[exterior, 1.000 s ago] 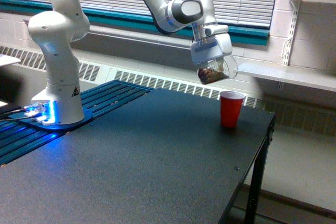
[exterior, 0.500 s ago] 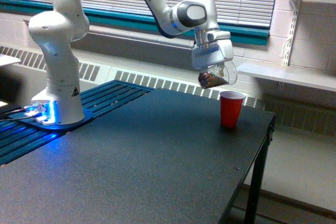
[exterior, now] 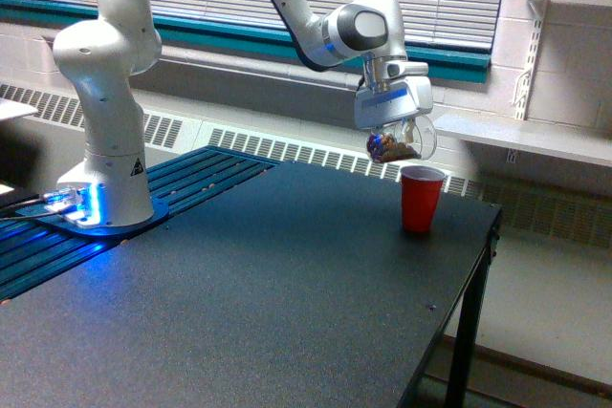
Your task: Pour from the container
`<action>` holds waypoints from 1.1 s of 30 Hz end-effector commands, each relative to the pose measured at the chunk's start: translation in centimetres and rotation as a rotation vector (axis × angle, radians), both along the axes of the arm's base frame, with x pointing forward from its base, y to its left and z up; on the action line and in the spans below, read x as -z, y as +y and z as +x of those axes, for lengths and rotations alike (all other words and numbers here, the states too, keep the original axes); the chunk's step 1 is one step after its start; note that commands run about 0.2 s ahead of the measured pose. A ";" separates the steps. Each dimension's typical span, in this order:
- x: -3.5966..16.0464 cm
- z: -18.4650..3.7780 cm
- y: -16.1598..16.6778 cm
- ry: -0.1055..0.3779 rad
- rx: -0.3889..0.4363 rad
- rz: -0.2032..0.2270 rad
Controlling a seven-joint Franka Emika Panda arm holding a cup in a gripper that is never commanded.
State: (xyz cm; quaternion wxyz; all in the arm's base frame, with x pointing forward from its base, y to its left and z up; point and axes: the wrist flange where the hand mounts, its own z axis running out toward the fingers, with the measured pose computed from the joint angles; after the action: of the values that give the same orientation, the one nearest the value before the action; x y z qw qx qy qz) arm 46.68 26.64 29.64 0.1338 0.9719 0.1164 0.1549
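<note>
From where I stood, the arm reached over the far side of the black table (exterior: 287, 284), its gripper (exterior: 393, 126) hanging above and just to the ten o'clock of the red cup (exterior: 421, 198). The jaws were clamped on the container (exterior: 394, 147), a small clear vessel with brown bits showing through its wall and its open mouth facing toward three o'clock. It hung in the air, tipped over somewhat, its low edge close above the red cup's rim but not touching it. The red cup stood upright near the table's far corner, at about two o'clock from the table's middle.

As for progress, I judged the pour was only starting at most. The brown load looked to be all inside the container, and I could see nothing falling between the two vessels. Whether any bits lay in the red cup I could not tell, since its wall was opaque. What remained, by my reckoning, was tipping further until the contents slid out.
</note>
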 end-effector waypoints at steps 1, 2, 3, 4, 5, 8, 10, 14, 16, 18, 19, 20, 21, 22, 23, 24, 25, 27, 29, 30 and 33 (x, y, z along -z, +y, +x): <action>-0.3 0.0 1.0 -0.002 -0.023 -0.036; -0.3 0.1 1.0 0.000 -0.021 -0.042; -0.3 0.1 1.0 0.002 -0.021 -0.050; -0.3 0.1 1.1 0.004 -0.022 -0.059; -0.4 0.2 1.1 0.006 -0.023 -0.069; -0.6 0.3 1.3 0.014 -0.029 -0.091; -0.6 0.4 1.5 0.014 -0.032 -0.094; -0.6 0.6 1.7 0.019 -0.033 -0.111; -0.6 0.7 1.8 0.024 -0.034 -0.119; -0.6 0.7 1.9 0.030 -0.034 -0.129; -0.7 0.8 1.9 0.035 -0.035 -0.135; -0.7 0.8 2.0 0.041 -0.037 -0.142; -0.7 0.9 2.1 0.046 -0.040 -0.148; -0.7 0.9 2.1 0.050 -0.043 -0.155; -0.8 1.0 2.2 0.051 -0.048 -0.162; -0.8 1.1 2.3 0.053 -0.054 -0.168; -0.8 1.1 2.4 0.056 -0.059 -0.173; -0.8 1.2 2.5 0.060 -0.065 -0.184; -0.8 1.3 2.6 0.067 -0.070 -0.196; -0.8 1.3 2.7 0.073 -0.073 -0.204; -0.8 1.4 2.9 0.078 -0.085 -0.217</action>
State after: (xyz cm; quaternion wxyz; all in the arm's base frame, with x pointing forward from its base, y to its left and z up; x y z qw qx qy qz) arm 48.05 28.60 29.98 0.2154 0.9587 0.1481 0.1120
